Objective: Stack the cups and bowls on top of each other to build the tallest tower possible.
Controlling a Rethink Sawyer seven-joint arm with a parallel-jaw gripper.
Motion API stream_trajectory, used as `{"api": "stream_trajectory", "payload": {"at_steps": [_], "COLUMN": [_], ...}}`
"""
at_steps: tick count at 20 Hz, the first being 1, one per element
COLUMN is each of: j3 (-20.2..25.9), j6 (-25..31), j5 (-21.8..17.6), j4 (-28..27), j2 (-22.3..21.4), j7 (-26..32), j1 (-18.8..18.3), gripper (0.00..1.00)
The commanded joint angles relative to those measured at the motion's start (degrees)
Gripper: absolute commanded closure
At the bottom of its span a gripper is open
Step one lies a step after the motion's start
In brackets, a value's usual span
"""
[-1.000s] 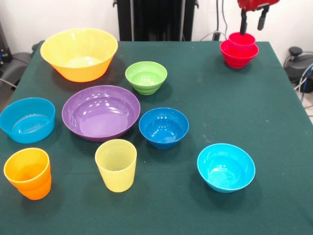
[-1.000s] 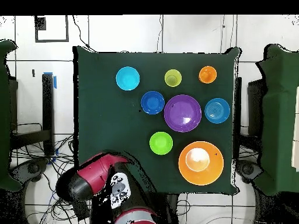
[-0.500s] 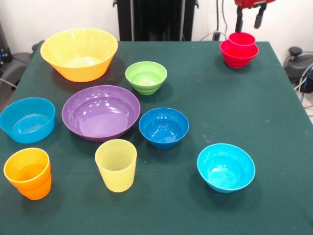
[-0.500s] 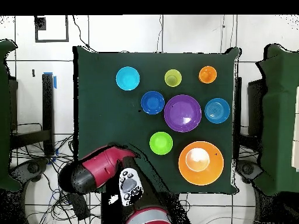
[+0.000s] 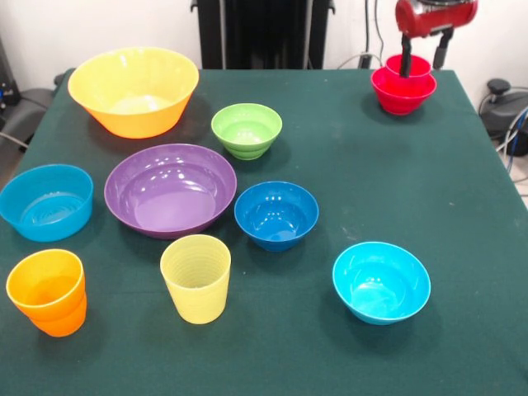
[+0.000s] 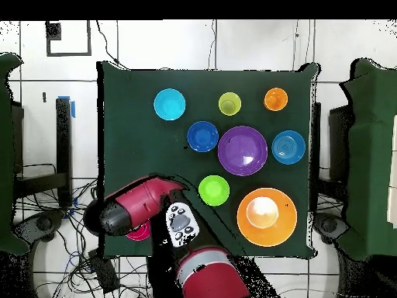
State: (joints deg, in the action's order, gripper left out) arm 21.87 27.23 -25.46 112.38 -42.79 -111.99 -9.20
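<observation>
Hand (image 5: 424, 56) with fingers apart hovers near the red cup (image 5: 410, 65), which sits nested in the red bowl (image 5: 400, 92) at the tabletop's (image 5: 346, 181) corner.

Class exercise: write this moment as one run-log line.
end effector: open, near red plastic tumbler | tumbler: nested in small red plastic bowl | tower: two pieces | other cups and bowls: unstacked
</observation>
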Motion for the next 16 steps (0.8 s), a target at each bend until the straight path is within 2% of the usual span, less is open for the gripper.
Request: {"api": "stream_trajectory", "payload": {"at_steps": [1, 7, 11, 16], "j3": [3.7, 4.8, 5.9, 7.3], "j6": [3.5, 5.4, 7.4, 8.9], "j5": [-5.6, -6.6, -7.8, -9.5], "j4": [-6.8, -8.9, -11.9, -13.7], "j2": [7.6, 9.8, 11.7, 12.0], "j7": [8.9, 10.8, 14.4, 16.3], "j1": [-1.5, -3.7, -5.8, -7.6], "gripper": [0.00, 0.00, 0.00, 0.00]}}
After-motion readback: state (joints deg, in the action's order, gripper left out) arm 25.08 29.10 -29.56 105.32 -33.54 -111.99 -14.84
